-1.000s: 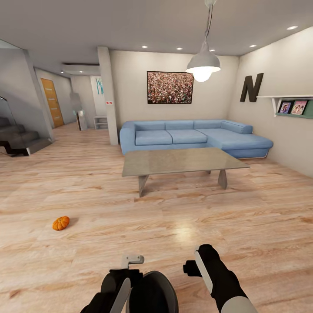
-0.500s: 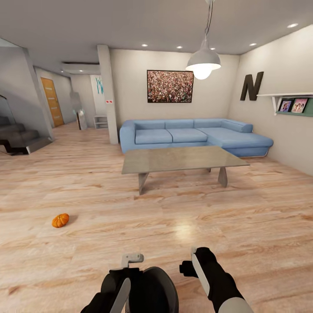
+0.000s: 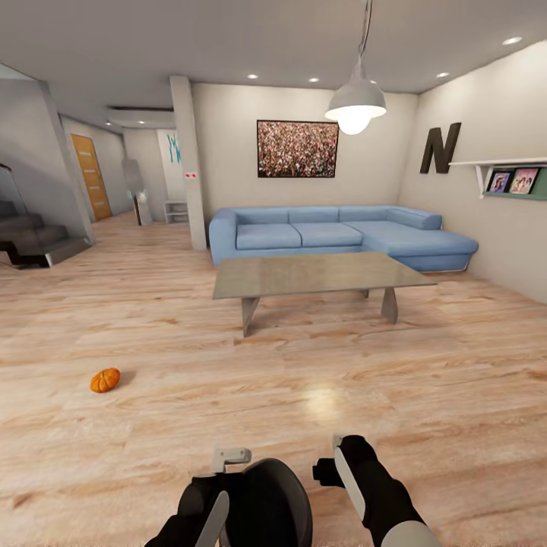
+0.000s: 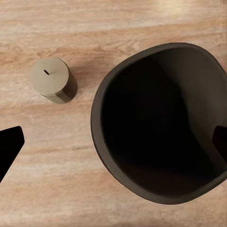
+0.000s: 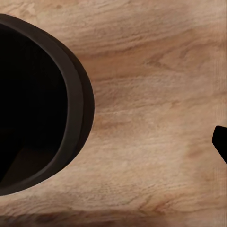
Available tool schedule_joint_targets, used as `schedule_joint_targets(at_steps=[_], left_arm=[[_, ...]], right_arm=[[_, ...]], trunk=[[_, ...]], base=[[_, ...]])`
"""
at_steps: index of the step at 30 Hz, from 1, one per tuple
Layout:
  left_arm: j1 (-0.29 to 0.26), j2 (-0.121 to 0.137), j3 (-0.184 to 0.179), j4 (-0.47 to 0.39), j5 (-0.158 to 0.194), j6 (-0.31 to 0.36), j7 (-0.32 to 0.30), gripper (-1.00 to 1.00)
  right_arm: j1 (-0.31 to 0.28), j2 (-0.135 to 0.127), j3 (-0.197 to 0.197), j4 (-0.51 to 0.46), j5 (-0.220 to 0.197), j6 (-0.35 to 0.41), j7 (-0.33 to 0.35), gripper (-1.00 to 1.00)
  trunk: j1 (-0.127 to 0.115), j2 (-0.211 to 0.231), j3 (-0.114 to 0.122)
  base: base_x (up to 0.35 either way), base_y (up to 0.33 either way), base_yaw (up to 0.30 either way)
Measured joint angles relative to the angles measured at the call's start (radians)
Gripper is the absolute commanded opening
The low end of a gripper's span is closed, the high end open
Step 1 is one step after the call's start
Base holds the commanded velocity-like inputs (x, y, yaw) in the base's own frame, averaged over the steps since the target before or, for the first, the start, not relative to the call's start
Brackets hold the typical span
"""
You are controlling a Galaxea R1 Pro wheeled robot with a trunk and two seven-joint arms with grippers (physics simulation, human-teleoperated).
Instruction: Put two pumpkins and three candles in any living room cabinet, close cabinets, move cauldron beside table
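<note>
A living room with a pale plank floor (image 3: 425,380), seen from the robot's head. At far left a staircase (image 3: 26,239) rises beside a hallway. A small orange pumpkin (image 3: 105,380) lies on the floor, well apart from the robot and from the low grey tabletop (image 3: 315,275) that stands in front of a blue corner sofa (image 3: 342,235). A small white cabinet stands at the back of the hallway.

Nearest the camera, the left gripper (image 3: 222,486) hangs at the edge of a dark cauldron (image 3: 262,505); in the left wrist view one finger sits outside the cauldron's rim and the other at its inner wall, so the jaws straddle the rim, though whether they have closed on it cannot be told. A stubby tan candle (image 4: 53,80) stands upright on the floor just beside the cauldron. The right gripper (image 3: 338,471) hovers just to the cauldron's right over bare boards, holding nothing; how wide it stands cannot be told.

The risks lie close in. If the cauldron is dragged or swung by its rim, it could knock the candle over and send it rolling. A rim pinch on a heavy pot may also slip mid-carry. The pumpkin, round and loose, could roll away from a careless approach.
</note>
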Motion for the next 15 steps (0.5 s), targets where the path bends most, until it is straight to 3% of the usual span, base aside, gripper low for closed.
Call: schedule_joint_targets(at_steps=[7, 15], left_arm=[[0.0, 0.0, 0.001, 0.0, 0.0, -0.001, 0.0, 1.0], [0.0, 0.0, 0.001, -0.001, 0.0, -0.007, 0.0, 1.0]], right_arm=[[0.0, 0.003, 0.044, 0.018, 0.0, -0.029, 0.001, 1.0], [0.0, 0.011, 0.054, 0.037, -0.001, -0.054, 0.018, 1.0]], trunk=[[0.027, -0.049, -0.022], [0.058, -0.105, -0.047]], base=[[0.0, 0.0, 0.0], [0.0, 0.0, 0.0]])
